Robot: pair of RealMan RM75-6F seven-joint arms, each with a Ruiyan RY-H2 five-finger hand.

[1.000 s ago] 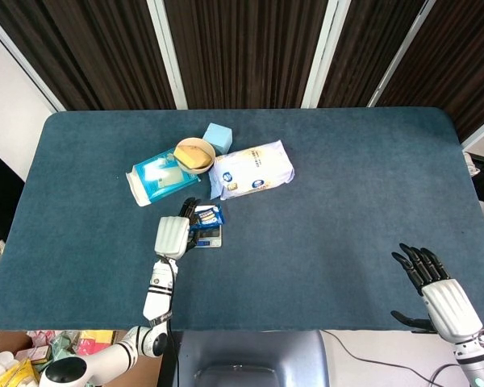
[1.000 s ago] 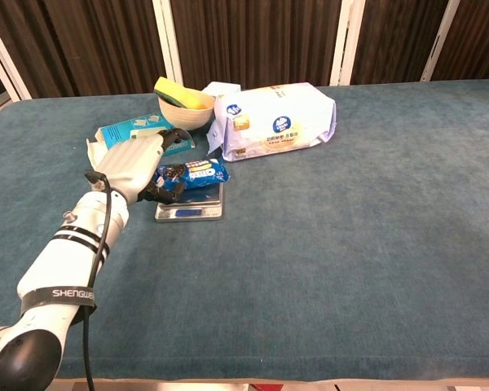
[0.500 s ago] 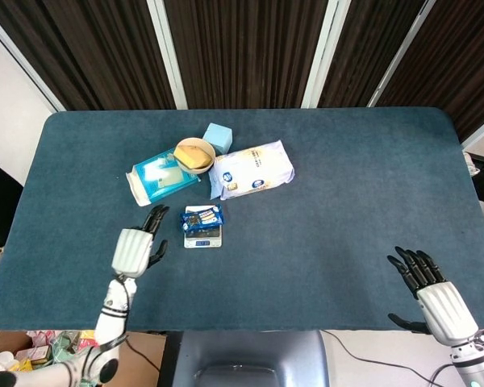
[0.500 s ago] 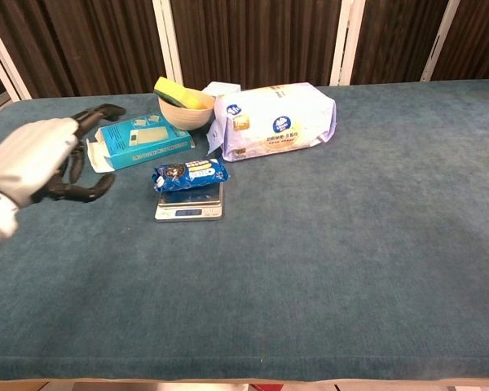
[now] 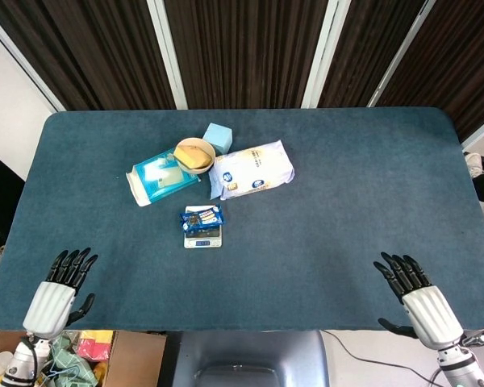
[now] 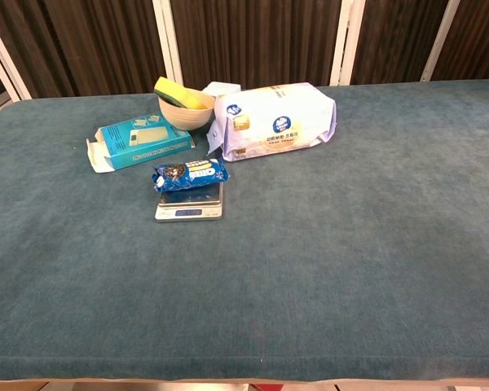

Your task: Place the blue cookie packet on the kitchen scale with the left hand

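The blue cookie packet (image 5: 203, 218) (image 6: 191, 174) lies flat across the small silver kitchen scale (image 5: 203, 239) (image 6: 189, 212), left of the table's middle. My left hand (image 5: 56, 294) is at the table's front left corner, far from the scale, with its fingers spread and nothing in it. At the front right edge my right hand (image 5: 415, 294) is likewise spread and holds nothing. Neither hand shows in the chest view.
Behind the scale lie a teal box (image 5: 157, 177) (image 6: 138, 141), a bowl holding a yellow sponge (image 5: 194, 154) (image 6: 183, 106), a light blue cube (image 5: 218, 135) and a large white wipes pack (image 5: 252, 168) (image 6: 275, 120). The blue tabletop (image 5: 347, 193) stretches right.
My left hand let go of the cookie packet, leaving it on the scale, and drew back to the front left corner. The right hand slid slightly toward the table's front edge.
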